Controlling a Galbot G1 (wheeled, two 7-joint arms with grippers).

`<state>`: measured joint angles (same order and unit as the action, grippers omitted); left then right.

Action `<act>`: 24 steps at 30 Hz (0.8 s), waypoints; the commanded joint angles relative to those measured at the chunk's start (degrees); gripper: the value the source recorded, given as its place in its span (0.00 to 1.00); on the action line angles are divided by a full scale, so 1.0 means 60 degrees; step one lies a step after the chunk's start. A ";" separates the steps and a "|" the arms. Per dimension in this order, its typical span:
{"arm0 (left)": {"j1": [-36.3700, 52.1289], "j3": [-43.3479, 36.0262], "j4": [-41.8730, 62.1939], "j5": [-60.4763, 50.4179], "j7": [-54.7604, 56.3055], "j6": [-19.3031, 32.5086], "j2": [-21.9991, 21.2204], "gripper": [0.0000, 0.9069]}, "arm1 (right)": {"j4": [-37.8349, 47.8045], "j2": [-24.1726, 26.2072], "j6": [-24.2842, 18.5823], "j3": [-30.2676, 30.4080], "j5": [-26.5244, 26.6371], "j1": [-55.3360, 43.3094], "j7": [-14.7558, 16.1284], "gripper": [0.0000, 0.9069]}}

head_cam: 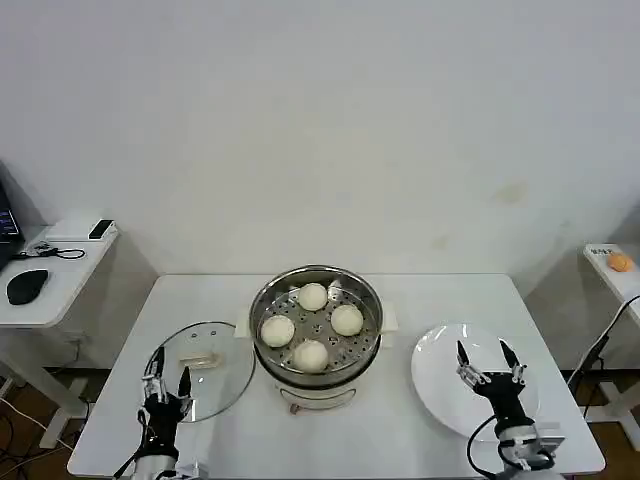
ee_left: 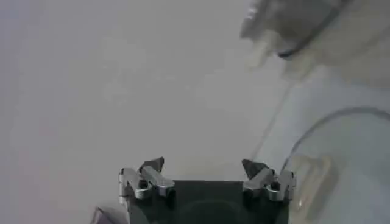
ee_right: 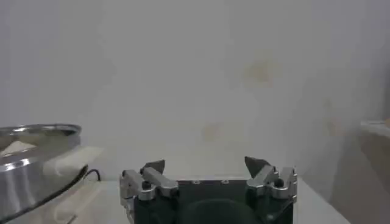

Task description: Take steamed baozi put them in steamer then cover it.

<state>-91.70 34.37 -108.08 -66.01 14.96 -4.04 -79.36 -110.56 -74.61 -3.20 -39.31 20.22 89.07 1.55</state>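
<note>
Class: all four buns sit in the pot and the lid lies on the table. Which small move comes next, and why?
Probably the left hand, open beside the cover, should close on its handle: the steamer holding the baozi is uncovered.

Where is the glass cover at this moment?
In the head view the cover lies flat on the table on the robot's left, beside the steamer, with the left gripper over its near edge.
</note>
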 commanded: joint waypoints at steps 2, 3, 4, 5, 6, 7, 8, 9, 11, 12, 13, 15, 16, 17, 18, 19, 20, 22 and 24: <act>0.0816 -0.0201 0.1162 -0.1389 -0.0991 0.0149 0.0016 1.00 | 0.0119 -0.0166 -0.0076 -0.0052 -0.0176 0.0027 -0.0043 1.00; 0.0883 -0.0201 0.1239 -0.1371 -0.1085 0.0158 0.0018 1.00 | 0.0147 -0.0175 -0.0073 -0.0082 -0.0175 0.0009 -0.0043 1.00; 0.0985 -0.0201 0.1359 -0.1362 -0.1148 0.0167 0.0028 1.00 | 0.0204 -0.0201 -0.0070 -0.0141 -0.0172 -0.0049 -0.0044 1.00; 0.1040 -0.0197 0.1417 -0.1359 -0.1214 0.0168 0.0030 1.00 | 0.0215 -0.0206 -0.0060 -0.0160 -0.0172 -0.0067 -0.0044 1.00; 0.1103 -0.0193 0.1468 -0.1336 -0.1311 0.0167 0.0035 1.00 | 0.0225 -0.0201 -0.0044 -0.0179 -0.0151 -0.0078 -0.0045 1.00; 0.1168 -0.0206 0.1538 -0.1275 -0.1450 0.0161 0.0053 1.00 | 0.0231 -0.0180 -0.0024 -0.0197 -0.0136 -0.0074 -0.0043 1.00; 0.1204 -0.0230 0.1568 -0.1207 -0.1513 0.0149 0.0069 1.00 | 0.0257 -0.0158 -0.0032 -0.0208 -0.0134 -0.0075 -0.0033 1.00; 0.1235 -0.0246 0.1592 -0.1184 -0.1550 0.0143 0.0076 1.00 | 0.0274 -0.0150 -0.0041 -0.0223 -0.0138 -0.0077 -0.0028 1.00; 0.1346 -0.0248 0.1682 -0.1185 -0.1668 0.0136 0.0079 1.00 | 0.0323 -0.0140 -0.0045 -0.0256 -0.0126 -0.0093 -0.0032 1.00; 0.1440 -0.0235 0.1769 -0.1175 -0.1672 0.0136 0.0083 1.00 | 0.0368 -0.0151 -0.0036 -0.0271 -0.0077 -0.0126 -0.0081 1.00; 0.1508 -0.0223 0.1848 -0.1153 -0.1650 0.0133 0.0078 1.00 | 0.0387 -0.0169 -0.0027 -0.0281 -0.0060 -0.0146 -0.0100 1.00; 0.1625 -0.0215 0.1941 -0.1112 -0.1678 0.0101 0.0103 1.00 | 0.0431 -0.0215 -0.0037 -0.0293 -0.0073 -0.0160 -0.0094 1.00; 0.1675 -0.0215 0.2006 -0.1108 -0.1692 0.0100 0.0123 1.00 | 0.0453 -0.0228 -0.0039 -0.0292 -0.0077 -0.0156 -0.0083 1.00; 0.1749 -0.0207 0.2073 -0.1099 -0.1694 0.0098 0.0138 1.00 | 0.0485 -0.0240 -0.0051 -0.0282 -0.0104 -0.0157 -0.0070 1.00; 0.1825 -0.0184 0.2146 -0.1075 -0.1698 0.0095 0.0152 1.00 | 0.0498 -0.0251 -0.0057 -0.0277 -0.0125 -0.0161 -0.0070 1.00; 0.1930 -0.0155 0.2215 -0.1053 -0.1666 0.0085 0.0164 1.00 | 0.0515 -0.0272 -0.0052 -0.0279 -0.0138 -0.0177 -0.0062 1.00; 0.2021 -0.0131 0.2308 -0.1041 -0.1666 0.0084 0.0166 1.00 | 0.0519 -0.0286 -0.0047 -0.0285 -0.0125 -0.0188 -0.0062 1.00; 0.2121 -0.0137 0.2365 -0.0980 -0.1700 0.0083 0.0224 1.00 | 0.0537 -0.0314 -0.0043 -0.0324 -0.0126 -0.0208 -0.0062 1.00; 0.2240 -0.0154 0.2434 -0.0973 -0.1719 0.0078 0.0236 1.00 | 0.0550 -0.0319 -0.0045 -0.0326 -0.0134 -0.0194 -0.0054 1.00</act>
<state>-81.75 33.60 -96.55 -71.35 5.99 -3.58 -78.22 -107.64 -76.28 -3.48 -41.13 19.57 87.92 1.24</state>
